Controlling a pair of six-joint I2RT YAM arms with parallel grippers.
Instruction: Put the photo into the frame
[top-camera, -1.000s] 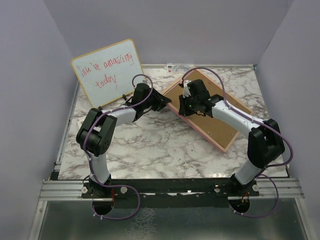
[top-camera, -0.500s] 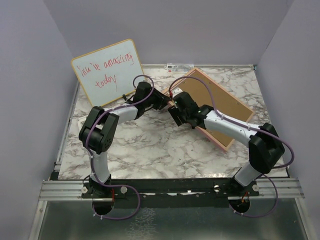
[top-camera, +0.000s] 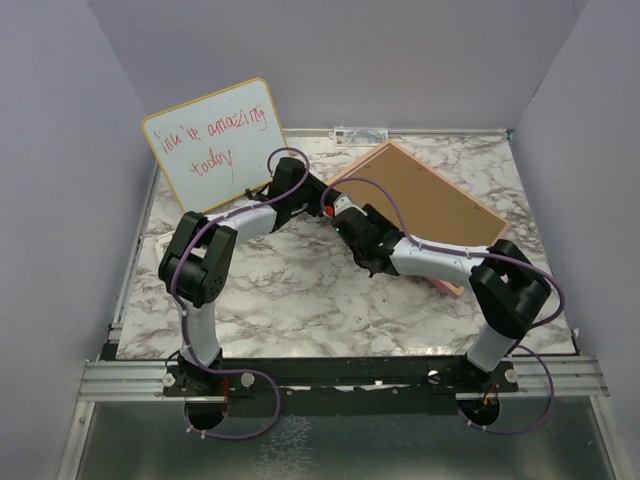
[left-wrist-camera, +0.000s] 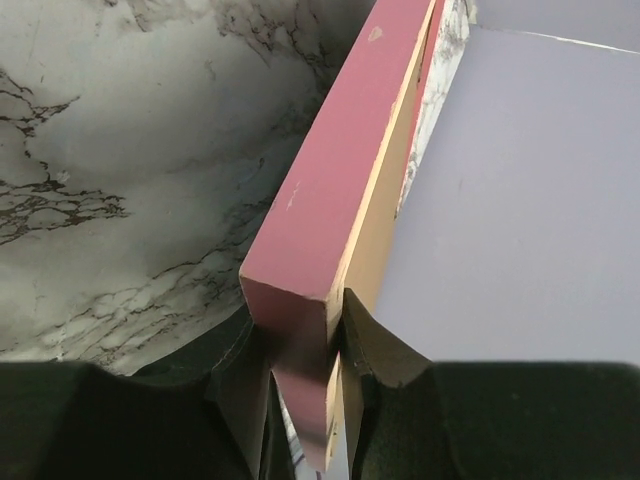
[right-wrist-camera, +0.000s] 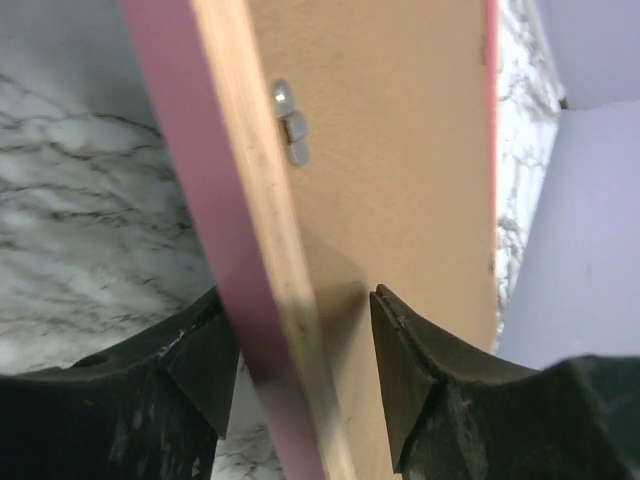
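Visibly, frame (top-camera: 430, 200) back-side up: brown rear, pinkish wood border.

Top view: even diffuse overhead light, no glare, sharp; faint soft shadows on table (top-camera: 300, 290) beside frame (top-camera: 430, 195). Right wrist view: frame edge soft at close range, marble left of frame blurred. Fingers (right-wrist-camera: 195, 370) underexposed, near-black; one casts shadow on backing board (right-wrist-camera: 400, 150).
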